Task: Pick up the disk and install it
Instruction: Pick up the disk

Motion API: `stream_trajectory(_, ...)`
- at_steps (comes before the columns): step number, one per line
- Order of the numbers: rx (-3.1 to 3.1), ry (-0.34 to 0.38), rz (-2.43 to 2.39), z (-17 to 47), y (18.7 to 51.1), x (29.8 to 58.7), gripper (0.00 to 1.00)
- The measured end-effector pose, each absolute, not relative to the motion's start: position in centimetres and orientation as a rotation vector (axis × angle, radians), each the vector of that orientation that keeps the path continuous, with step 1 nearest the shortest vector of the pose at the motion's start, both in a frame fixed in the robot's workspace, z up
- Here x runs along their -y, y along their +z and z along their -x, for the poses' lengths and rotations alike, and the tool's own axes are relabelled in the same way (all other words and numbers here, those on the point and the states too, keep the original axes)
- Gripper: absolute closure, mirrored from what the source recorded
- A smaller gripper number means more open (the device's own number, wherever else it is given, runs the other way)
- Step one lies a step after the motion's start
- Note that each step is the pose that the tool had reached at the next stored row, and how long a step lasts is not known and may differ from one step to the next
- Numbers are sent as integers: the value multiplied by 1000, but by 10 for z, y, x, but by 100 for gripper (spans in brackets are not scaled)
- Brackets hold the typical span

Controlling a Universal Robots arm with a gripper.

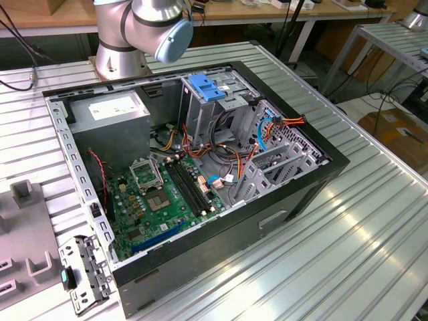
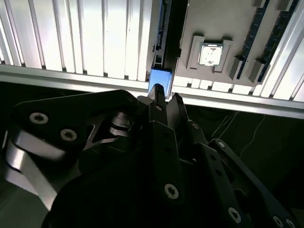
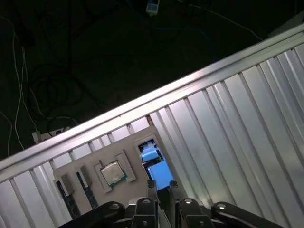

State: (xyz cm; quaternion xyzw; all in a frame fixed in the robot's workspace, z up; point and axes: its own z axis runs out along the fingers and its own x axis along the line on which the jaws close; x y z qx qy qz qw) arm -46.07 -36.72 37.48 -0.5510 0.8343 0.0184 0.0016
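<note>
Exterior view: the open computer case (image 1: 200,174) lies on the ribbed table (image 1: 348,234), with the arm (image 1: 144,27) beyond it. Second wrist view: the gripper (image 2: 166,97) is part open just above the disk (image 2: 159,81), which stands on edge in the grey tray (image 2: 213,19) near a processor chip (image 2: 210,53). First wrist view: its blue rail (image 3: 159,173) lies just below the tips.

I count one computer case (image 1: 200,257), one motherboard (image 1: 150,207) and one power-supply box (image 1: 110,110) in the exterior view. In the first wrist view I count one disk (image 3: 159,173) and one processor chip (image 3: 112,172).
</note>
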Motion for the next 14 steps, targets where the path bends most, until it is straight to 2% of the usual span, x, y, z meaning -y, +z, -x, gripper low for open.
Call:
stream_trajectory(4,-2552,57,1827,461,371,367,73)
stream_trajectory(5,-2538,57,1847,461,371,367,67)
stream_trajectory(10,-2478,56,1928,461,368,367,66)
stream_trajectory(11,-2473,56,1934,461,368,367,59)
stream_trajectory(14,-2471,55,1936,461,368,367,59)
